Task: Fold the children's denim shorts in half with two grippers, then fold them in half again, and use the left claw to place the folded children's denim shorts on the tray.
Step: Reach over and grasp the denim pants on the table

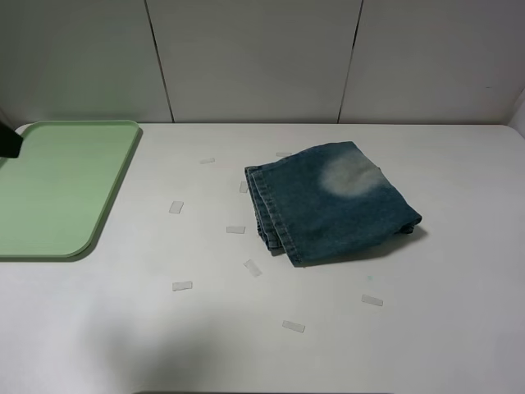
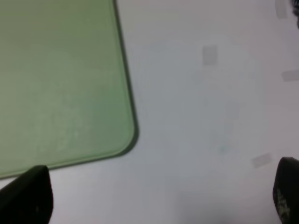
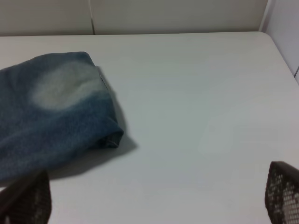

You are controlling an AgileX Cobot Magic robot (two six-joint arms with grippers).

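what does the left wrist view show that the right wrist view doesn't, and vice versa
Only the left wrist view: a rounded corner of the tray and tape strips on the table. Only the right wrist view, plainly: the folded children's denim shorts, pale patch up, and the back wall. Both: the white table and open, empty jaws, the left claw and the right gripper.

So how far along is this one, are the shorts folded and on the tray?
Folding looks done: the denim shorts lie as a compact layered stack on the table. Nothing is held: the left end effector hangs open near the tray corner, and the right end effector is open beside the shorts. Left to do: carry the stack onto the tray.
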